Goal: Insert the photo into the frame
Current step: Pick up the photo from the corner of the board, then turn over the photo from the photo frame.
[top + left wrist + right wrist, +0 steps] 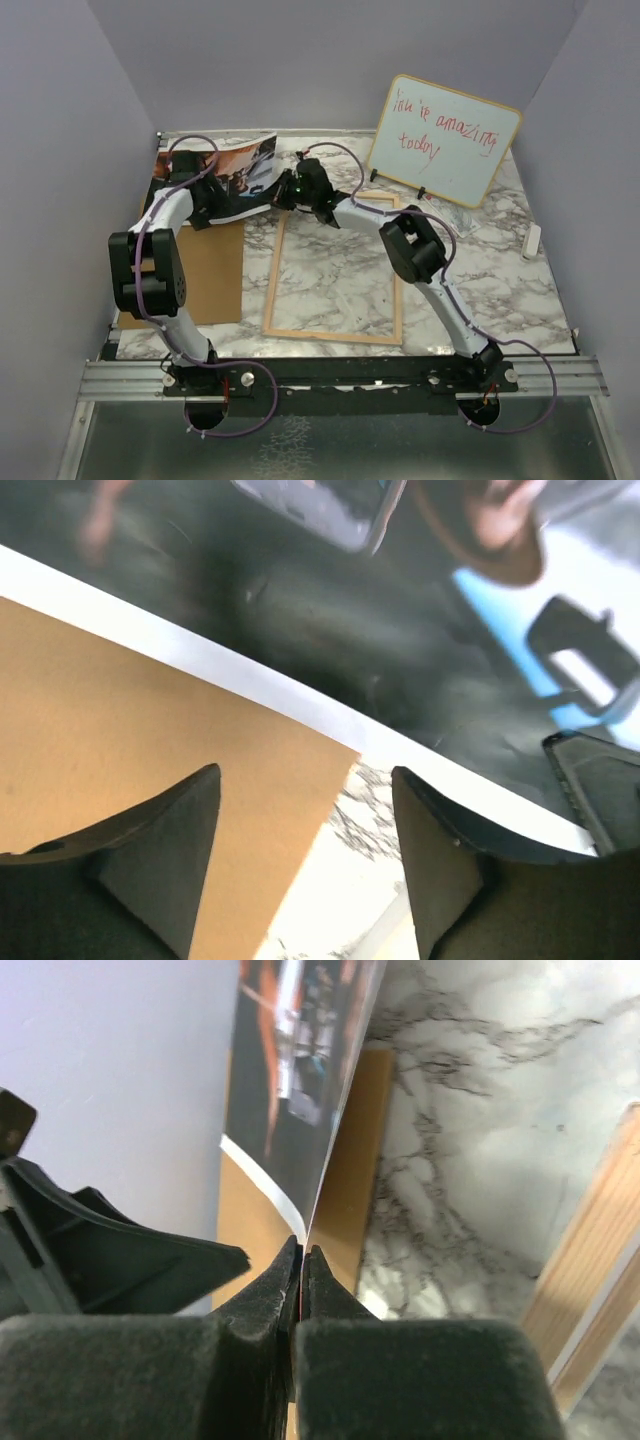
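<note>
**A:** How far along are you with the picture?

**B:** Not far, I'd judge. The frame (330, 336) lies flat on the marble table (500, 290), and through its opening I see only marble, so nothing is in it yet

**A:** And where's the photo?

**B:** The photo (245, 160) is at the far left of the table, beside the frame's far left corner rather than over the opening. Its near border overlaps the far edge of the brown board (210, 275), which lies just left of the frame

**A:** Do you have hold of it?

**B:** With one hand, yes. My right gripper (302, 1260) is pinched tight on the photo's edge, with the sheet running thin between the two pads. My left gripper (305, 820) hovers over the photo's near border with its jaws well apart and nothing between them, so it holds nothing

**A:** So what's left?

**B:** Nearly all of it, as I see it. I need to carry the sheet rightward over the opening, square it with the rails and lay it flat inside. Whether the brown board goes on afterwards, I can't tell. The sheet is big and held by one edge only, so I'd expect it to sag on the way
</note>
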{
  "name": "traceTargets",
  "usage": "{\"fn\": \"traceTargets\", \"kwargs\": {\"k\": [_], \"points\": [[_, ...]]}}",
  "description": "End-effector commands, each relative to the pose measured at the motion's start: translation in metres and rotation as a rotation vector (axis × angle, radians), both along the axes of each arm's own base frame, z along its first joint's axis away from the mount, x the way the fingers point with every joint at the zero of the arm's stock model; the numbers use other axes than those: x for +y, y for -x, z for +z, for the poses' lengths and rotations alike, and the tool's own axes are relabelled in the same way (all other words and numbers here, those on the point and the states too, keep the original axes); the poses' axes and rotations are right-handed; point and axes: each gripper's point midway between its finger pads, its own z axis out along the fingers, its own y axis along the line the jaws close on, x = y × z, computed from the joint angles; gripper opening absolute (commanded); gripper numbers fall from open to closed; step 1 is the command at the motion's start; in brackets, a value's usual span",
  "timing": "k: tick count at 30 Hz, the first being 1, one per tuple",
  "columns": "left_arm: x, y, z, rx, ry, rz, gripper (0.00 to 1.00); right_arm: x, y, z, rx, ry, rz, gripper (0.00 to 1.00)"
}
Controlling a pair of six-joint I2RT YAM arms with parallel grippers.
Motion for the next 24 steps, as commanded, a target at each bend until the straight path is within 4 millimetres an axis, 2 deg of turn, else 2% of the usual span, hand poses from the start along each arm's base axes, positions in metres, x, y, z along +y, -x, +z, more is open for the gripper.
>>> {"fn": "traceTargets", "kwargs": {"k": [1,5,7,10,13,16,21,24], "points": [[0.006,0.019,0.070,-0.079,-0.049,0.035,0.76,-0.015,-0.003,0.119,-0.245,-0.139,-0.032,0.01],[0.004,0.042,0.088,-0.118,-0.042,0.056,0.89,-0.039,0.020,0.149,-0.257,-0.164,-0.045,0.00],[0.003,0.052,0.098,-0.140,-0.042,0.054,0.93,-0.053,0.034,0.156,-0.250,-0.151,-0.052,0.01],[-0.006,0.062,0.117,-0.178,-0.017,0.010,0.99,-0.078,0.057,0.155,-0.224,-0.079,-0.051,0.00],[-0.021,0.075,0.133,-0.220,0.040,-0.058,0.99,-0.104,0.080,0.140,-0.192,-0.011,-0.042,0.00],[-0.038,0.089,0.143,-0.273,0.080,-0.160,0.97,-0.128,0.107,0.114,-0.121,0.051,-0.018,0.01],[-0.058,0.100,0.146,-0.357,0.042,-0.342,0.92,-0.173,0.145,0.075,0.006,0.152,-0.007,0.01],[-0.072,0.099,0.148,-0.402,-0.001,-0.423,0.92,-0.202,0.160,0.064,0.085,0.168,-0.006,0.01]]}}
